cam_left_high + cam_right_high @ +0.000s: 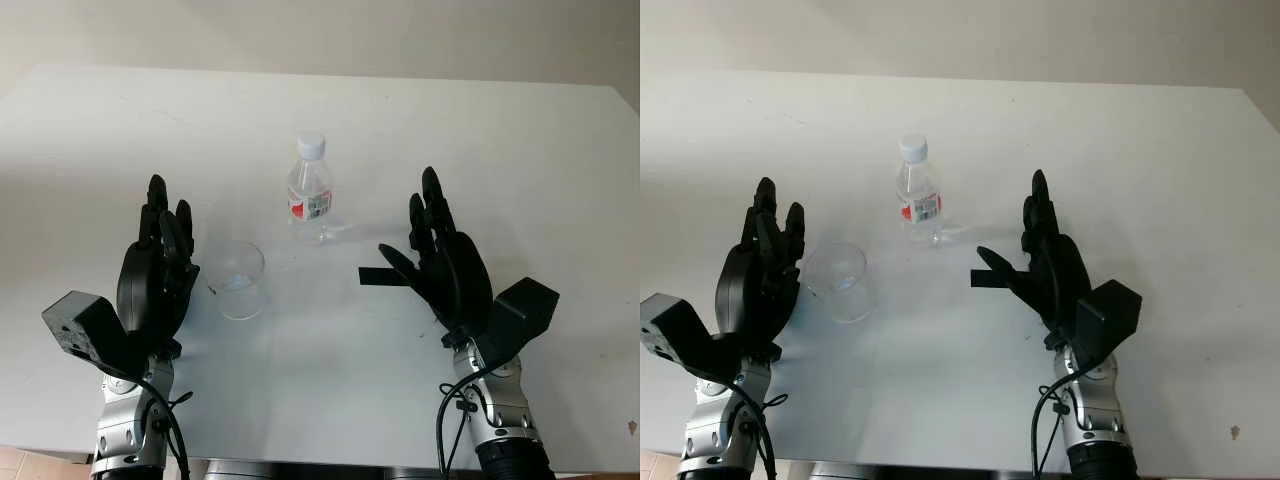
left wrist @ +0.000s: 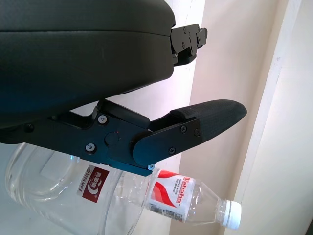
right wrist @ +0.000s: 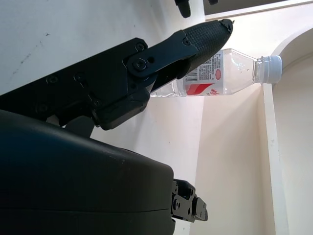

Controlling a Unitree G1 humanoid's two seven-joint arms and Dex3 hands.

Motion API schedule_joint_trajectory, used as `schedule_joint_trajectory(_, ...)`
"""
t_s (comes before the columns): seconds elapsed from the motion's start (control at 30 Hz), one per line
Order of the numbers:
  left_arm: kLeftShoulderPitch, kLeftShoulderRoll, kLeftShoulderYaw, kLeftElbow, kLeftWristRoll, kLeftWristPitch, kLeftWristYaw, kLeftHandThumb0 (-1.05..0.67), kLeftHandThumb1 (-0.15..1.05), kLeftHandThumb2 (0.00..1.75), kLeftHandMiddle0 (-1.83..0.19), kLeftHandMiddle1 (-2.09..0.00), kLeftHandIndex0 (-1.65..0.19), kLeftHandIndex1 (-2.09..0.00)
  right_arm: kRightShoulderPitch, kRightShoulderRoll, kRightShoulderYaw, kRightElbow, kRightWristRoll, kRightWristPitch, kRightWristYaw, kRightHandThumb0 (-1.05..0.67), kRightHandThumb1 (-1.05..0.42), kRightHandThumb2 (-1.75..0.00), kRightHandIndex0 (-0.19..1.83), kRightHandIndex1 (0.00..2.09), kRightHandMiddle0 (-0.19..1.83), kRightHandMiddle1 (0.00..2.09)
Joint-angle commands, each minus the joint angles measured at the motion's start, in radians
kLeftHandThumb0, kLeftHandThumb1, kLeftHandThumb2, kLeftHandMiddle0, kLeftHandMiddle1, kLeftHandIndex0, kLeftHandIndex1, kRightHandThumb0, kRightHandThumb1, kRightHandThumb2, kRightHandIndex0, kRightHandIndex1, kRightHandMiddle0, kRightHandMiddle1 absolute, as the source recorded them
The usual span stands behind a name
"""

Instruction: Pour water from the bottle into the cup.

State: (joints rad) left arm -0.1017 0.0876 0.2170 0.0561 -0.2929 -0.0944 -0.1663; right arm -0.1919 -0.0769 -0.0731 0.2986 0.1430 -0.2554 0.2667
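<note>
A small clear water bottle (image 1: 310, 190) with a white cap and a red and white label stands upright in the middle of the white table (image 1: 500, 140). A clear plastic cup (image 1: 237, 279) stands upright to its front left, apart from it. My left hand (image 1: 160, 255) is open just left of the cup, not touching it. My right hand (image 1: 432, 250) is open to the right of the bottle, a hand's width away. The left wrist view has the cup (image 2: 54, 191) close by and the bottle (image 2: 190, 203) behind it. The right wrist view has the bottle (image 3: 220, 73) past the thumb.
The table's far edge meets a pale wall (image 1: 320, 30). The table's near edge runs just below both forearms.
</note>
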Motion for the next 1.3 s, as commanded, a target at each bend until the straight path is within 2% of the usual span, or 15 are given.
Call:
schedule_joint_trajectory(0.0, 0.019, -0.002, -0.005, -0.022, 0.007, 0.003, 0.003, -0.78, 1.05, 0.74, 0.08, -0.06, 0.15, -0.06, 0.019, 0.003, 0.004, -0.03, 0.003, 0.005, -0.003, -0.88, -0.9, -0.05, -0.19, 0.0, -0.19, 0.0)
schedule_joint_trajectory(0.37, -0.006, -0.009, -0.02, -0.011, 0.015, 0.009, 0.015, -0.77, 1.05, 0.74, 0.09, -0.05, 0.15, -0.05, -0.008, -0.004, 0.007, -0.011, -0.014, 0.012, -0.014, -0.86, -0.91, -0.05, -0.19, 0.0, -0.19, 0.0)
schedule_joint_trajectory(0.63, -0.01, -0.01, -0.02, -0.002, 0.013, 0.001, 0.008, -0.77, 1.05, 0.75, 0.1, -0.05, 0.16, -0.05, -0.253, -0.012, 0.04, 0.09, -0.047, 0.003, 0.011, -0.88, -0.89, -0.05, -0.19, 0.0, -0.19, 0.0)
schedule_joint_trajectory(0.77, -0.003, -0.012, -0.018, -0.014, 0.015, 0.003, 0.016, -0.77, 1.05, 0.75, 0.09, -0.05, 0.15, -0.05, -0.388, -0.008, 0.055, 0.175, -0.084, -0.013, -0.005, -0.92, -0.88, -0.05, -0.19, 0.0, -0.19, 0.0)
schedule_joint_trajectory(0.93, 0.002, -0.007, -0.013, -0.023, 0.01, 0.007, 0.012, -0.76, 1.05, 0.75, 0.1, -0.05, 0.16, -0.05, -0.537, -0.029, 0.11, 0.37, -0.22, -0.082, -0.077, -0.99, -0.91, -0.06, -0.19, 0.0, -0.19, 0.0)
schedule_joint_trajectory(1.27, 0.0, -0.008, -0.012, -0.02, 0.005, 0.007, 0.009, -0.76, 1.05, 0.74, 0.1, -0.05, 0.15, -0.05, -0.66, -0.023, 0.129, 0.643, -0.272, -0.172, -0.112, -0.96, -0.91, -0.05, -0.19, 0.0, -0.19, 0.0)
